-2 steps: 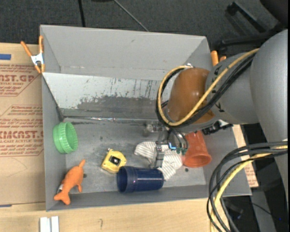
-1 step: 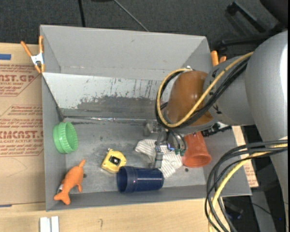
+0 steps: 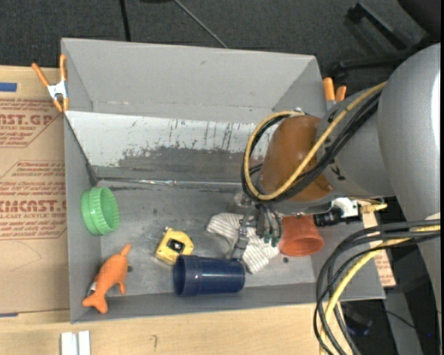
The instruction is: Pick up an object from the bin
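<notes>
Closest to the lens is my own grey arm (image 3: 418, 124), which enters from the right, with the orange wrist cover (image 3: 296, 157) and looped cables (image 3: 253, 161) below it. My jaws hang low over the right part of the bin's floor, directly above a crumpled white cloth (image 3: 223, 226) with dark stripes. They look to be touching it or just clear of it. Whether they stand wide or narrow I cannot tell, and I see nothing gripped between them.

I judge this to be the reach-down step, with the grasp not yet made. The next move calls for a pinch on a raised fold of the cloth, not the flat floor, then a straight lift so the cloth does not drag its neighbours.

Those neighbours are tight. A red-orange cup (image 3: 302, 239) sits just beside the cloth on the right. A dark blue cup (image 3: 207, 276) lies on its side at the cloth's front edge. Near that is a small yellow tape measure (image 3: 172, 245). Well apart are an orange toy fish (image 3: 109, 276) in the front left corner and a green lid (image 3: 100, 211) by the left wall.

The grey bin (image 3: 192, 87) has a scuffed, scratched floor and back wall. It stands on a pale wooden counter (image 3: 207, 331), with dark floor beyond.
</notes>
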Available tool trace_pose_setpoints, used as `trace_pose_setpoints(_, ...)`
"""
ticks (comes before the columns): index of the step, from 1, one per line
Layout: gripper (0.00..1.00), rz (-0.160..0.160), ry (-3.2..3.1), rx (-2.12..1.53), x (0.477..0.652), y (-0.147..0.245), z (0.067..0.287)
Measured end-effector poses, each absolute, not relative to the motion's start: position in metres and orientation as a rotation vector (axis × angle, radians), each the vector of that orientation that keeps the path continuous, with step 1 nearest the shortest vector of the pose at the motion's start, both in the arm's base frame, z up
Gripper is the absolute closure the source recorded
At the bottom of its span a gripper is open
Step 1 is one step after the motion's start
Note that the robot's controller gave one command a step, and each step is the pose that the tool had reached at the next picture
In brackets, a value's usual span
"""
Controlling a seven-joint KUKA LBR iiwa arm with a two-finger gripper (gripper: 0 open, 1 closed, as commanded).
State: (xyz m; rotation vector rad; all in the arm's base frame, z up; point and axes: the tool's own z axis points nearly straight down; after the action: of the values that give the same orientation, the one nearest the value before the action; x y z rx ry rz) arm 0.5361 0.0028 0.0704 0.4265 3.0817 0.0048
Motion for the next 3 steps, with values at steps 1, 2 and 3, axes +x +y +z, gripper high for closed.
trace_pose_setpoints(1, 0.0, 0.007, 3.088, 0.281, 0.528, 0.006, 0.076)
trace_pose_setpoints(2, 1.0, 0.003, 2.985, 0.975, 0.506, 0.002, 0.07)
trace_pose_setpoints(3, 1.0, 0.002, 2.986, 0.973, 0.506, 0.001, 0.07)
